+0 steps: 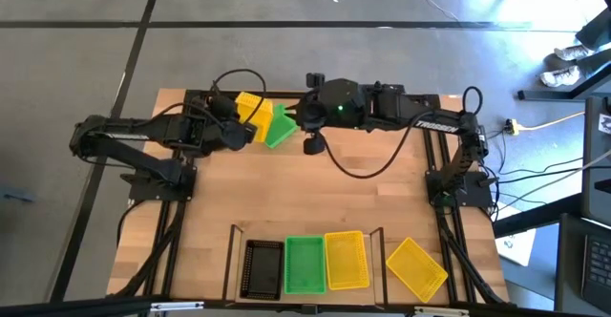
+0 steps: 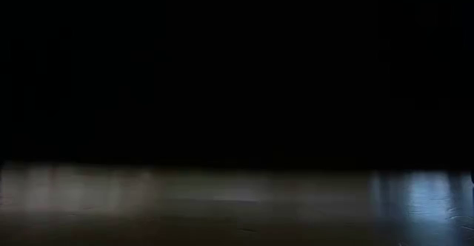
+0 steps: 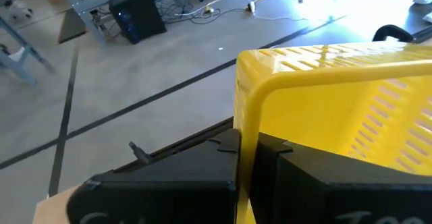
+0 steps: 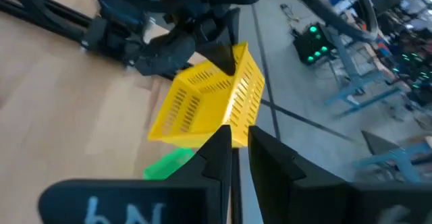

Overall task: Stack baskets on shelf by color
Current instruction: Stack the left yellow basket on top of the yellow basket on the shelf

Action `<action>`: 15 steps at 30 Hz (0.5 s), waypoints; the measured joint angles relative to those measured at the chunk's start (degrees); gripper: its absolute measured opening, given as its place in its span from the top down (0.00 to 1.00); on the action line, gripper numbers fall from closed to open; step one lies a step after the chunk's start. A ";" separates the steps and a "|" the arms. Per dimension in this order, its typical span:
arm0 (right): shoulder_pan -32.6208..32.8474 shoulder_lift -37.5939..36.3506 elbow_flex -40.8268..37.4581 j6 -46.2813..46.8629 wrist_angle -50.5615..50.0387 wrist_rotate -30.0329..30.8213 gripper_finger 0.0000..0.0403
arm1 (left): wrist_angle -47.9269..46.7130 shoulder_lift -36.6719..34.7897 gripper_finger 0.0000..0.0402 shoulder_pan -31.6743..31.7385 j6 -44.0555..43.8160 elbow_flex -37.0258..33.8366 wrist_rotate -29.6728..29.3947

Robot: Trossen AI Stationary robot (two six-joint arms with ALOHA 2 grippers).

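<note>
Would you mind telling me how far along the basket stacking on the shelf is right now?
Done: black, green and yellow baskets sit side by side on the shelf. In hand: the left hand grips a yellow basket at the table's far edge, with the right hand right beside it. Left: a green basket beneath, and a loose yellow one beside the shelf.

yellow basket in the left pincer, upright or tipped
Tipped: the yellow basket hangs tilted off the table, its rim clamped by the left pincer, open side facing sideways.

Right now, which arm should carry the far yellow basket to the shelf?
Right. The left hand is shut on the yellow basket's wall; the right hand sits beside it, near the green basket.
</note>
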 joint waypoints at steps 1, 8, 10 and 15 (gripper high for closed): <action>0.34 0.17 0.00 0.13 0.02 1.22 0.86 | 0.02 0.00 1.00 0.36 0.01 0.00 0.02; 2.33 3.15 0.00 1.56 2.08 3.46 0.86 | 0.34 0.00 1.00 2.10 1.19 0.00 0.04; 2.68 4.45 0.00 1.48 3.27 3.42 0.86 | 0.68 0.00 1.00 2.35 1.47 0.00 0.06; 2.89 6.83 0.00 1.50 8.64 3.98 0.86 | 0.65 0.00 1.00 2.44 1.56 0.00 0.39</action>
